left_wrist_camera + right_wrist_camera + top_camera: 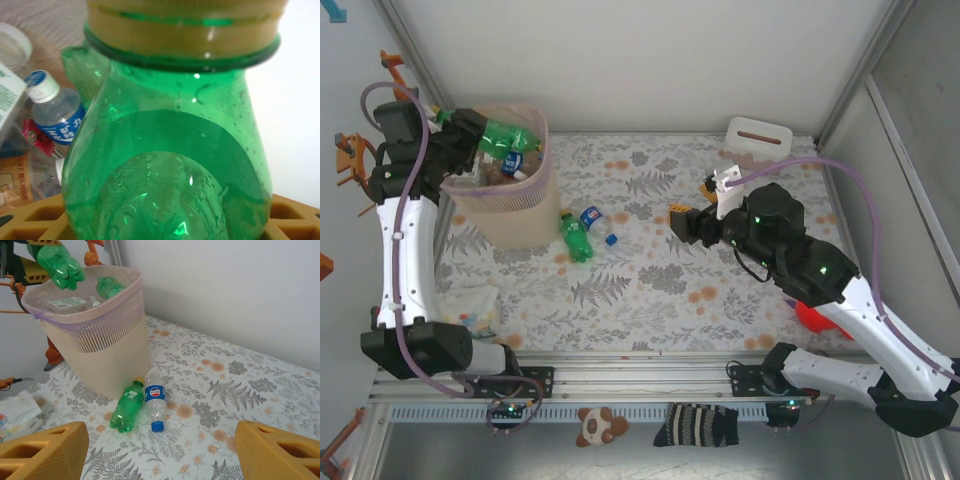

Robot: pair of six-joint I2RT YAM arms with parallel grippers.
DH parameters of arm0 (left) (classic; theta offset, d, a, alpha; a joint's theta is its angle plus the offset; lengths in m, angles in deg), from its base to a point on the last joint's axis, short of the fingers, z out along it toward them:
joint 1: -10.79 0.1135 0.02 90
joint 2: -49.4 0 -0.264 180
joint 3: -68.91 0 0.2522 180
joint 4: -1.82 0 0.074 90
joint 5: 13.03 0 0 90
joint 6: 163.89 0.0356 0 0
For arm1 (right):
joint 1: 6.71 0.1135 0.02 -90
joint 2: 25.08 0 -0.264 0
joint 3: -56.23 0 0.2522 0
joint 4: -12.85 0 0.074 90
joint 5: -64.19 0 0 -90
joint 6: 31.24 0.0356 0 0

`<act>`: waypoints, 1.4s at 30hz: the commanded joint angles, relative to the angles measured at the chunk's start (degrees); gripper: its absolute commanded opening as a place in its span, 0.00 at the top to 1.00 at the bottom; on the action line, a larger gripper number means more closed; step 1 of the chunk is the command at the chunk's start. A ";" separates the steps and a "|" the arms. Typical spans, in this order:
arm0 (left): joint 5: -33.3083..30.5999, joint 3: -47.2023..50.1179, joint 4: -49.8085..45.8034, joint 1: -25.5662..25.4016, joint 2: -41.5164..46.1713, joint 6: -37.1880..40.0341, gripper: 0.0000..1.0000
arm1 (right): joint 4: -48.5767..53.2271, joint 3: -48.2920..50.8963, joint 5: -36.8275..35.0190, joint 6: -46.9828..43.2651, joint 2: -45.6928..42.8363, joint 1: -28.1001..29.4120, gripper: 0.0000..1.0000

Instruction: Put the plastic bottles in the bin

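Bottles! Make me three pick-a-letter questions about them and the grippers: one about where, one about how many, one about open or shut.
1. Where is the big green bottle that the left gripper holds?
A. above the bin
B. on a shelf
C. on the floor

2. How many bottles lie on the table beside the bin?
A. one
B. two
C. five

3. The right gripper is:
A. shut on a bottle
B. shut on a carton
C. open and empty

Answers: 1 A, it hangs over the bin's rim; 2 B, a small green bottle and a Pepsi bottle; 3 C, its fingers stand apart with nothing between.
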State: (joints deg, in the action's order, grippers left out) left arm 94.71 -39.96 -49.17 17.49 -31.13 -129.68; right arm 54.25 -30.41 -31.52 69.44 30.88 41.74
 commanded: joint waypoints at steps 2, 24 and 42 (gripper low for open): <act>3.55 -1.43 -0.98 2.92 -3.50 -7.91 0.39 | 0.14 0.20 -1.62 -0.31 0.02 -0.35 0.24; 9.77 -1.10 -2.56 6.82 -5.85 -14.62 0.14 | 0.66 0.36 -2.37 -0.66 -0.48 -0.28 0.24; 9.44 -2.15 -0.77 0.56 0.40 -4.09 0.24 | 0.84 0.81 -2.52 0.58 -1.63 -0.31 0.25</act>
State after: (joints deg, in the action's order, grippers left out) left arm 104.48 -40.72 -49.70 20.31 -33.16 -139.58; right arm 54.86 -30.12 -32.81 69.48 29.99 41.74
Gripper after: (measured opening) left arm 0.767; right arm 0.754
